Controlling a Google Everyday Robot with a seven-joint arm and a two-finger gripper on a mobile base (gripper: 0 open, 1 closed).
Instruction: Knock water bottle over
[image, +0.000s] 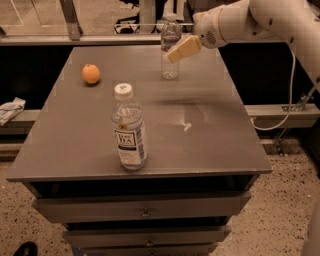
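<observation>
The slim clear ribbed plastic water bottle (170, 67) is noted upright near the far edge of the grey drawer-fronted table (225, 125). The cream gripper (184, 48) is seen at its upper body (open or closed cannot be told). The bottle is judged light, stiff and top-heavy, so a sideways push high up is favoured over any hold.

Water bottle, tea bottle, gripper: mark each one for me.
water bottle (170, 69): camera view, lower ribbed body.
tea bottle (131, 142): camera view, white label.
gripper (175, 54): camera view, pale tip, in front of the water bottle's middle.
</observation>
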